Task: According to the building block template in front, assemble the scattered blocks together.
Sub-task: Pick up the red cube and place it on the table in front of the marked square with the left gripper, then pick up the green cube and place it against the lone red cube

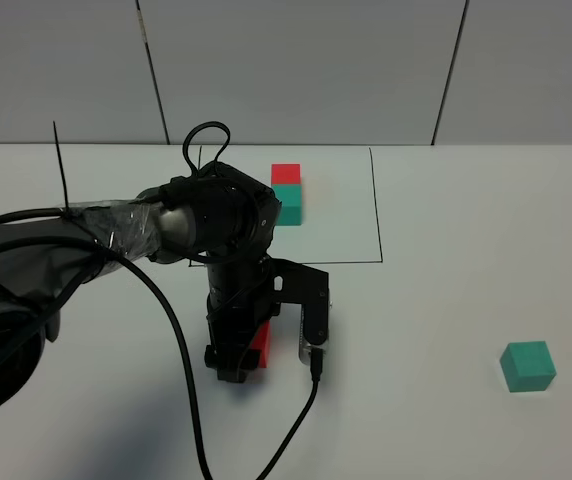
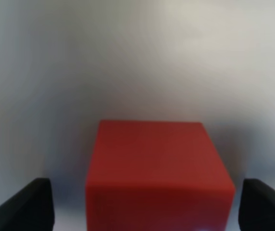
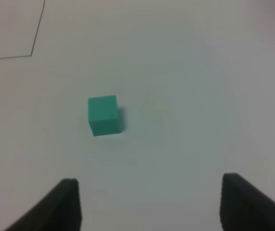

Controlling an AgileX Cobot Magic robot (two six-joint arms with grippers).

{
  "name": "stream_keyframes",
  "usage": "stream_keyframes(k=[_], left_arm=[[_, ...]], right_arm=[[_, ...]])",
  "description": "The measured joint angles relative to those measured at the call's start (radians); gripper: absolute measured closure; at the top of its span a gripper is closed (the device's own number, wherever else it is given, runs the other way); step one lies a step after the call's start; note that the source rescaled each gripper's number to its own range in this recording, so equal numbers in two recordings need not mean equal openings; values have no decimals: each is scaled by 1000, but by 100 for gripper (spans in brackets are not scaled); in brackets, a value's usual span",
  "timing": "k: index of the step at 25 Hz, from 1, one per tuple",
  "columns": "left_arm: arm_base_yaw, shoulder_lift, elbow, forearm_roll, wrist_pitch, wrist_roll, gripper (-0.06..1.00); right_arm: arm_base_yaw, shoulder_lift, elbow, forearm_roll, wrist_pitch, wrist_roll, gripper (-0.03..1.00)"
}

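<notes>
I see the red cube (image 2: 156, 168) sitting between my left jaws, which stand apart and clear of its sides, just in front of the black-framed template (image 1: 287, 195); the teal cube (image 3: 103, 114), well right of the template, lies beyond my right jaws, also apart. Both are plain matte cubes on the white worktop (image 1: 446, 300)

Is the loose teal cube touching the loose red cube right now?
No, the teal cube sits alone far to the right, well apart from the red cube.
</notes>
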Motion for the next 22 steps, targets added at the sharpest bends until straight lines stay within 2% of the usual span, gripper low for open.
stream_keyframes(k=[22], left_arm=[[0, -207, 0, -1, 232, -9, 0]], right_arm=[[0, 0, 0, 0, 0, 0, 37]])
